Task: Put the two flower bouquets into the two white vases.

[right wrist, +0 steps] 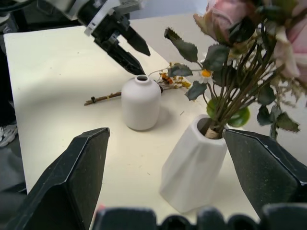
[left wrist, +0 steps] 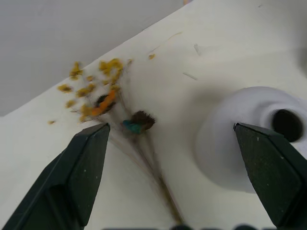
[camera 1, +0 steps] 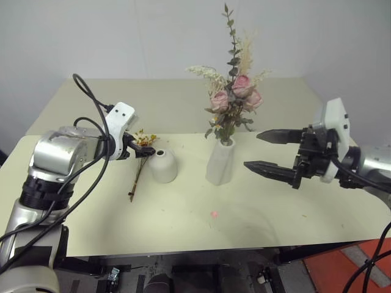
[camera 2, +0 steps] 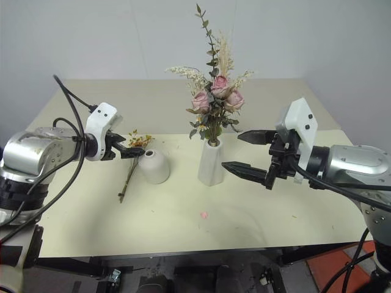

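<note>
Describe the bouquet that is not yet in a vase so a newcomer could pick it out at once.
On the cream table, look beside the short domed vase, on the side away from the tall vase of pink roses. Lying flat there is the small bouquet: thin brown stems tipped with tiny yellow-orange flowers, far sparser than the roses.

I see a pale cream table (camera 1: 183,226) carrying two matte white vases: the tall vase (camera 1: 220,163) and the squat vase (camera 1: 164,166). The large bouquet (camera 1: 234,97) shows pink roses, dark green sprigs and pale beige grasses. The small bouquet (camera 1: 142,156) has yellow-orange flowers on brown stems. A small pink fleck (camera 1: 214,214) marks the tabletop.
</note>
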Robot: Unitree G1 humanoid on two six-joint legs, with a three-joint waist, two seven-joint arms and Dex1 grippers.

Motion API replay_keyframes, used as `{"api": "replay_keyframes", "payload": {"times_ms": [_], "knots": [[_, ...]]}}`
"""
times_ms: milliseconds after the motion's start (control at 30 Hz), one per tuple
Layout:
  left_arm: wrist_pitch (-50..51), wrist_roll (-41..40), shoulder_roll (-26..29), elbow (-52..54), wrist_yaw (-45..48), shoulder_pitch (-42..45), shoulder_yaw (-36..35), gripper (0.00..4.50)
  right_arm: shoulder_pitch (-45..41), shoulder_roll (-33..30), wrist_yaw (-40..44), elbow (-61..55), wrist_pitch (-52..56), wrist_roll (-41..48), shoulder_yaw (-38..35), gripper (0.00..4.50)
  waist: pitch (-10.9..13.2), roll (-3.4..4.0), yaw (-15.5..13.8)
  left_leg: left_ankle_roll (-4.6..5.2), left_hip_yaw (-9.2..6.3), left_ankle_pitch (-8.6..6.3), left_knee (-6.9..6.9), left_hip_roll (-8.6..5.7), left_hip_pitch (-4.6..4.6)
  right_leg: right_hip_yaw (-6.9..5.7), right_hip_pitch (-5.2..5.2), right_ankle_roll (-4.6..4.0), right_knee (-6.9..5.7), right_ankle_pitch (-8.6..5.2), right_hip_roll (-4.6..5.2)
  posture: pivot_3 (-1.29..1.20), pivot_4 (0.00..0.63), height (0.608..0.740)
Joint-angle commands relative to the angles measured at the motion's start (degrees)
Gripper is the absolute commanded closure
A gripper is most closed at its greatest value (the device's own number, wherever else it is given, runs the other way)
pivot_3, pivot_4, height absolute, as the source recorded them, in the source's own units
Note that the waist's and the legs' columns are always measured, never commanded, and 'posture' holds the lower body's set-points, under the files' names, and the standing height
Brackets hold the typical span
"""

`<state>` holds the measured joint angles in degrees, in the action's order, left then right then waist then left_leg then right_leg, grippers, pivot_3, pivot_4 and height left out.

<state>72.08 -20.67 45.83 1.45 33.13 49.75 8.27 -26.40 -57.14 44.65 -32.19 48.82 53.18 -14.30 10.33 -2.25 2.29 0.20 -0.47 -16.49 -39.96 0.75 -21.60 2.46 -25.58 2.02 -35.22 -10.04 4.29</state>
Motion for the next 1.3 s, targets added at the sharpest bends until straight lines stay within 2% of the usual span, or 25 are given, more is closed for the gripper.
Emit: {"api": "replay_keyframes", "payload": {"times_ms": [33,200,433,767,867,1233,1300], "knots": [[1.6,2.01,-0.55,-2.13,-1.53,1.93,-0.04,0.0,-1.47,-2.13,2.37,0.22,-0.39,0.31,-1.21,0.05,0.0,-0.01,-0.11,0.0,-0.01,0.0,-0.02,0.0,-0.03,-0.01,0.0,0.0,0.0,0.0,0.0,0.0,0.15,0.74],[2.02,1.98,-1.54,-3.7,-0.99,2.42,-0.86,0.0,-0.77,-2.84,3.8,0.3,-1.1,-0.46,-1.2,0.05,0.0,-0.01,-0.57,0.0,-0.01,0.0,-0.03,-0.01,-0.06,-0.02,0.0,0.0,0.04,0.0,0.03,0.0,0.15,0.74],[5.69,3.53,-1.47,-5.98,-0.68,3.17,3.3,0.0,-1.56,-2.96,4.76,0.36,-0.75,-0.07,-0.61,0.05,0.0,-0.01,-1.43,0.0,0.0,0.0,-0.05,-0.01,-0.05,-0.02,0.01,0.0,0.03,0.01,0.03,0.0,0.15,0.74],[-0.92,9.1,-9.35,-24.4,0.28,10.25,11.5,0.0,-1.73,-5.03,10.88,1.61,-0.99,-0.63,0.07,0.05,0.0,-0.01,-1.66,0.01,-0.02,-0.01,-0.12,-0.04,-0.1,-0.09,0.11,0.0,0.11,0.01,0.06,0.0,0.15,0.74],[-3.18,11.12,-11.44,-29.0,0.69,11.63,12.67,0.56,-2.06,-5.53,11.31,1.92,-0.64,-0.36,-0.1,0.0,0.0,-0.01,-1.66,0.01,-0.01,-0.01,-0.14,-0.05,-0.11,-0.09,0.12,0.0,0.12,0.01,0.08,0.0,0.15,0.74],[-3.52,13.56,-11.18,-31.23,1.35,10.29,10.49,4.11,-1.28,-7.99,13.11,3.01,-0.26,-0.04,-1.02,0.0,0.0,-0.01,-1.2,0.02,0.02,-0.01,-0.12,-0.03,0.25,-0.02,0.4,0.01,0.09,0.0,0.05,0.0,0.15,0.74],[-2.42,13.26,-10.6,-29.76,0.88,9.22,8.87,4.48,-1.38,-8.2,13.59,3.3,-0.08,0.37,-1.19,0.0,0.0,-0.01,-1.17,0.02,0.02,-0.01,-0.12,-0.03,0.25,-0.02,0.39,0.01,0.1,0.0,0.05,0.0,0.15,0.74]]}}
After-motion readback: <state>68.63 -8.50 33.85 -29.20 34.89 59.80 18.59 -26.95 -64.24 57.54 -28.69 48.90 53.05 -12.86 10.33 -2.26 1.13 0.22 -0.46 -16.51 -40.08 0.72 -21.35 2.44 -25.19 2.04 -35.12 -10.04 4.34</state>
